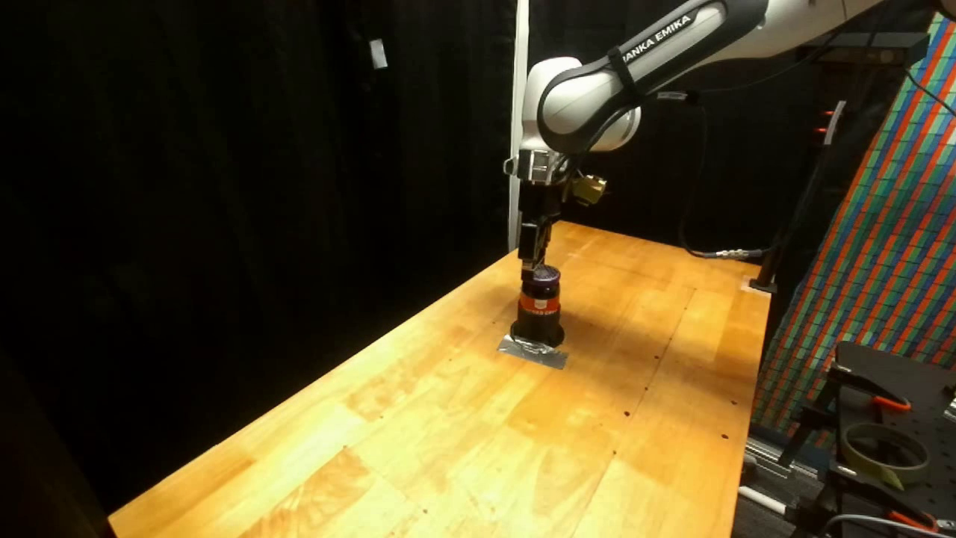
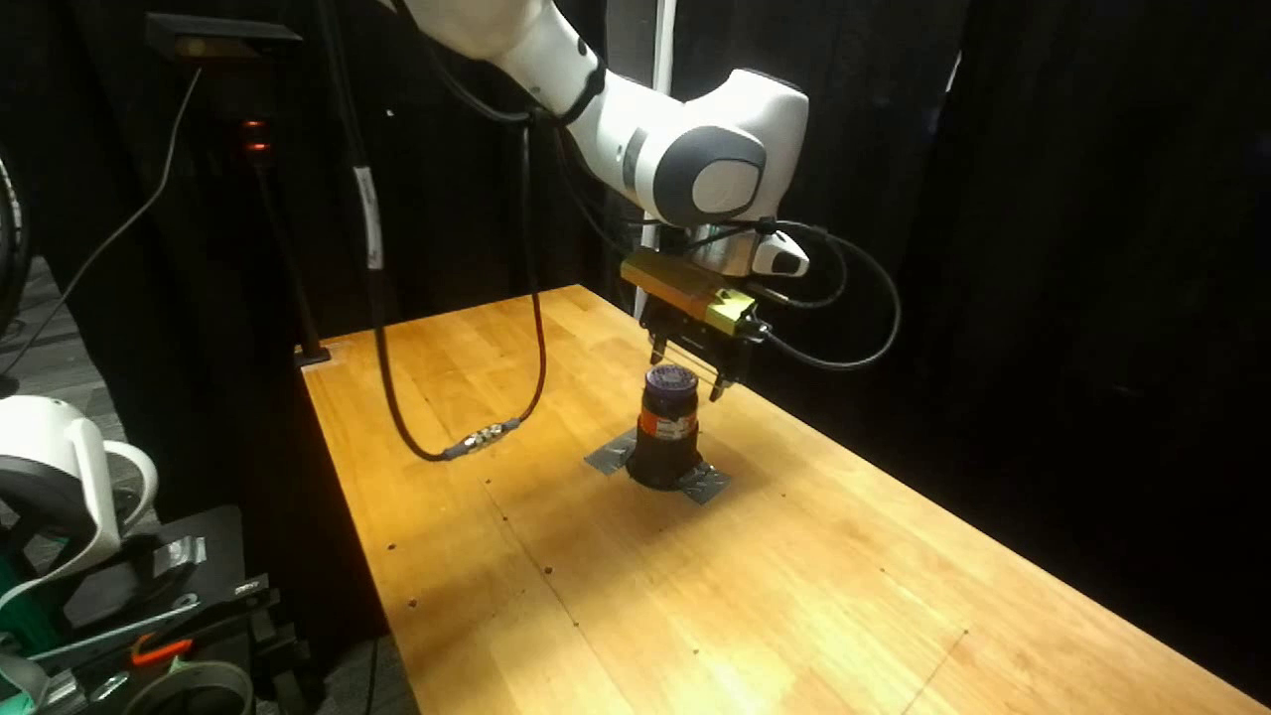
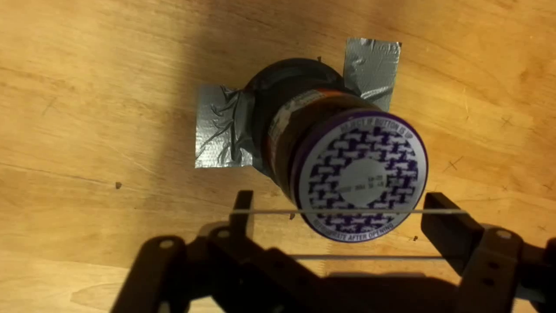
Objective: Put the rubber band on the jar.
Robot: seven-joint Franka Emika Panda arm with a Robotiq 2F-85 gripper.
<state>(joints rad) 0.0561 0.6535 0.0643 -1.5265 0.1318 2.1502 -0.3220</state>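
The jar (image 1: 539, 304) stands upright in a black holder, with an orange-red label and a purple patterned lid. It also shows in an exterior view (image 2: 668, 425) and in the wrist view (image 3: 362, 180). My gripper (image 3: 339, 204) is open. A thin pale rubber band (image 3: 269, 212) is stretched between its two spread fingers in two strands. In the wrist view one strand crosses over the lower part of the lid and the other lies beyond the lid's edge. In both exterior views the gripper (image 1: 532, 273) (image 2: 687, 377) is beside the jar's top, fingertips near lid height. Contact cannot be told.
Silver tape (image 3: 221, 130) fixes the black holder (image 2: 660, 462) to the wooden table (image 1: 478, 448). A cable (image 2: 382, 367) hangs from the arm over the table. A dark cart with tools (image 1: 896, 403) stands beside the table.
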